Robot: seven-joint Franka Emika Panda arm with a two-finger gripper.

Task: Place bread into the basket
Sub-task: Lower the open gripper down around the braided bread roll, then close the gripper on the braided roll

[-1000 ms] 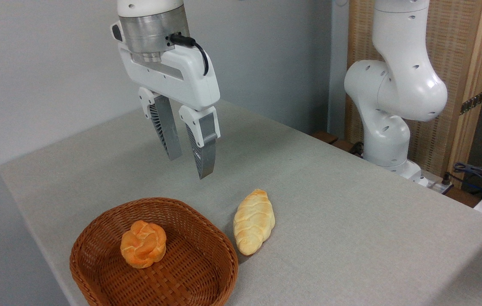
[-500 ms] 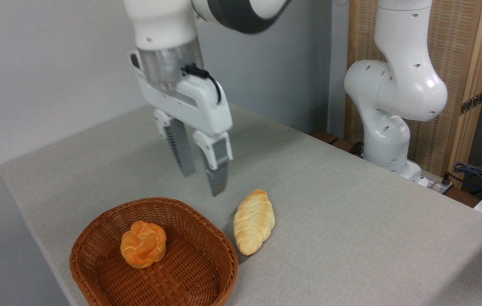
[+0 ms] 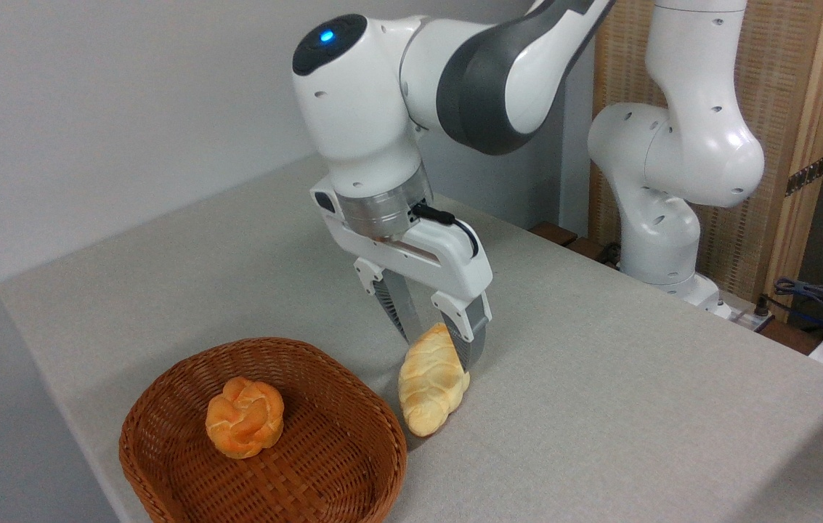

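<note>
A grey cloth tabletop (image 3: 600, 407) stands against a plain pale wall and carries all the things. Nearest to the camera is the basket (image 3: 164, 465), and a small round orange roll (image 3: 245, 416) lies inside it. Just beside its right rim, on the tabletop, lies the bread (image 3: 431, 385), long and pale, not yet in the basket. Half a second ago the gripper (image 3: 442, 350) hung higher and more to the left, above the gap between basket and bread; now it has come down around the far end of the bread, with one finger on each side. The fingers are apart and I judge they have not closed on it yet, though the right one seems to touch the crust. This means the grasp is about to begin, and lifting and carrying are still to do. The roll lies toward the back left of the basket, so the free place for the bread is at the front right. Farther back stand the arm's white base (image 3: 662, 240) and a wooden panel (image 3: 803, 109), well apart from the work.
</note>
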